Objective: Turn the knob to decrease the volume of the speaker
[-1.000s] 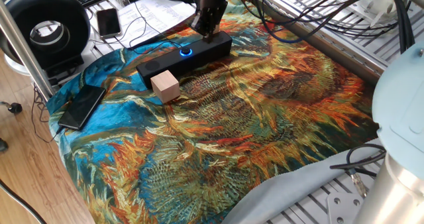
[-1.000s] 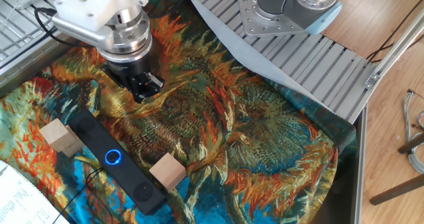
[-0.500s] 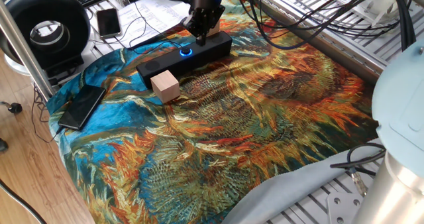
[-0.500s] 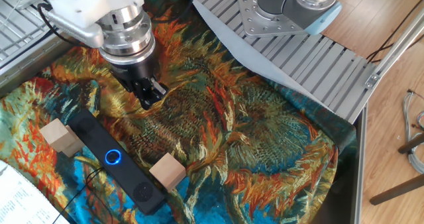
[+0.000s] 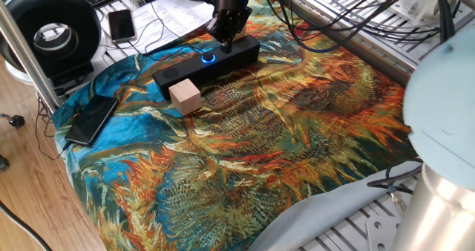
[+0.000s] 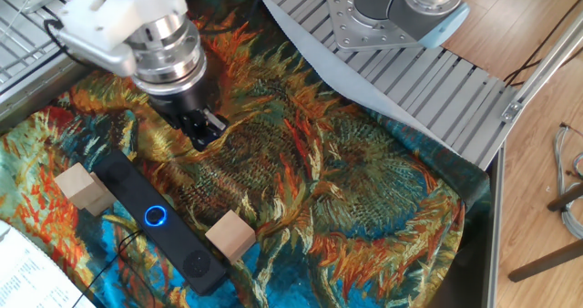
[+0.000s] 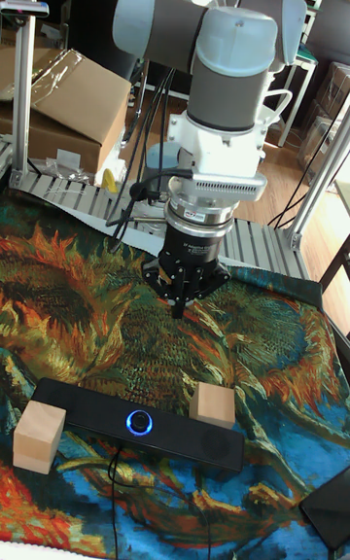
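Above the speaker [image 7: 136, 436], clear of its blue-lit knob [image 7: 139, 421], the fingers [image 7: 179, 305] hang clenched on nothing.

Room above knob [image 7: 139, 421] is open. Wooden cubes [image 7: 40, 436] [image 7: 211, 403] flank the speaker [image 7: 136, 424], touching or just beside it. Cable [image 5: 167, 43] trails off the middle of one long side. Phone [image 5: 91, 119] well apart.

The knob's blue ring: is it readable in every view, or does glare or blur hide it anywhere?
Readable in all three. One fixed view: the knob is small, beside the gripper. The other fixed view: a sharp ring. Tall fixed view: clearest, centred on the speaker.
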`<state>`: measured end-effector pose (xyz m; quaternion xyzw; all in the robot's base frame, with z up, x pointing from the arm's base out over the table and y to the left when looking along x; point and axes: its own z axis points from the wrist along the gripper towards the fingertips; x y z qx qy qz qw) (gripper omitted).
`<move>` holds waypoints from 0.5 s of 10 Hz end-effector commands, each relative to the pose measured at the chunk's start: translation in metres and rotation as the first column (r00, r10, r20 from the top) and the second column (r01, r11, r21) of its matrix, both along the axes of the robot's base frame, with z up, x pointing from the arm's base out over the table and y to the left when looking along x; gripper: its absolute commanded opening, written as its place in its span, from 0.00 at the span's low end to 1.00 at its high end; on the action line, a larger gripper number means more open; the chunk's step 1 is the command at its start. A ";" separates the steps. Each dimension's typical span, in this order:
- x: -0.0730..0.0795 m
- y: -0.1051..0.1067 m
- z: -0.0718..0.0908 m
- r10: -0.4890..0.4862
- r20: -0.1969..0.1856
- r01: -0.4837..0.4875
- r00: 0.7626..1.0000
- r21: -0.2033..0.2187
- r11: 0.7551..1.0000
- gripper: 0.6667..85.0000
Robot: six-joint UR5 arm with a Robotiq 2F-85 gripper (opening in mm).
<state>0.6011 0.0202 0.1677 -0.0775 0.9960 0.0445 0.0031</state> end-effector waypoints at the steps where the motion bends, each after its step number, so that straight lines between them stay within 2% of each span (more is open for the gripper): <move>1: 0.011 -0.013 -0.005 0.079 -0.006 -0.079 0.997 -0.005 0.997 0.36; 3: 0.024 -0.022 -0.008 0.144 0.009 -0.143 0.990 -0.033 0.989 0.37; 4: 0.036 -0.025 -0.011 0.201 0.030 -0.199 0.979 -0.057 0.978 0.40; 5: 0.043 -0.022 -0.012 0.227 0.043 -0.225 0.973 -0.056 0.973 0.42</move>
